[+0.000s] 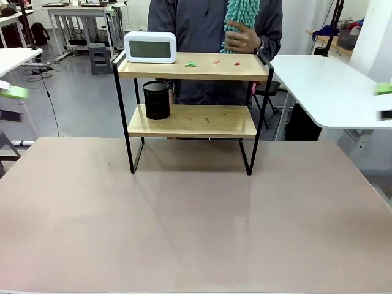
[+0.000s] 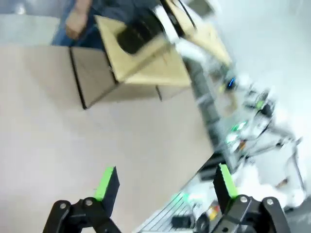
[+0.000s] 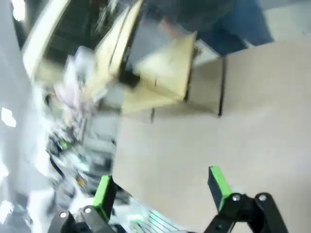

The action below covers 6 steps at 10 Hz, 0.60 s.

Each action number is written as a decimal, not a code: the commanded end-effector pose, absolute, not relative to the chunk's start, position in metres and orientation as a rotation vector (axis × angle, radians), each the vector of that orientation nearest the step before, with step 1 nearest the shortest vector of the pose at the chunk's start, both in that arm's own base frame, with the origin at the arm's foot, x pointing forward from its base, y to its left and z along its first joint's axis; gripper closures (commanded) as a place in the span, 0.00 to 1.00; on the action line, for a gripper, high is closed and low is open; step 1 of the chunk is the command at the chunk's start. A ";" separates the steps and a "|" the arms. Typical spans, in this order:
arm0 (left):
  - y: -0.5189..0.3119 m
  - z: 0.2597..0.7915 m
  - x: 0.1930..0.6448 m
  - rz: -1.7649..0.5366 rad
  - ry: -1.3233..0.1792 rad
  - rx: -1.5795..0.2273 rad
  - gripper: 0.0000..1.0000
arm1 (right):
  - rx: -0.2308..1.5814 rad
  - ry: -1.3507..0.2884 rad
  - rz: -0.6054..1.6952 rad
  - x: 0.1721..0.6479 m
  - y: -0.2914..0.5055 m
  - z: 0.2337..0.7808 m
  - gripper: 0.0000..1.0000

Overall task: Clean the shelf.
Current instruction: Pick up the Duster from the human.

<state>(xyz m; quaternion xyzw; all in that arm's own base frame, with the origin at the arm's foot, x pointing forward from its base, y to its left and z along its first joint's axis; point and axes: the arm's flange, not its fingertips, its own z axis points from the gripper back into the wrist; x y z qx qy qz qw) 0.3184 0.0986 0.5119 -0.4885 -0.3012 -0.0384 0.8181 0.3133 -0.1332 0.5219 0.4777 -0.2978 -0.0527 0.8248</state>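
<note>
- Nearest, my left pincer (image 2: 165, 180) hangs above the table (image 2: 73, 145), on my side of the shelf (image 2: 146, 63), with its fingers wide apart and nothing between them.
- My right pincer (image 3: 161, 188) is the same: fingers apart and empty, above the table and short of the shelf, in a blurred view.
- Farther out, the shelf stands upright on its four legs near the table's far edge.
- At the left end of its lower board sits a black cup (image 1: 157, 100), with small scraps (image 1: 207, 119) to the right of it.
- At the left end of its top board stands a white clock (image 1: 150, 47), with more scraps toward the right.
- Behind the shelf stands a person, whose hand (image 1: 242, 38) above its right end grips a teal duster (image 1: 242, 15).
</note>
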 end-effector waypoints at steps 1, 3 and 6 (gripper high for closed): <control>0.130 0.438 0.322 0.238 -0.841 -1.216 0.00 | 1.148 -0.718 -0.357 0.294 -0.154 0.426 0.00; 0.148 0.486 0.315 0.085 -0.700 -1.123 0.00 | 1.084 -0.668 -0.279 0.306 -0.185 0.490 0.00; 0.148 0.486 0.315 0.085 -0.700 -1.123 0.00 | 1.084 -0.668 -0.279 0.306 -0.185 0.490 0.00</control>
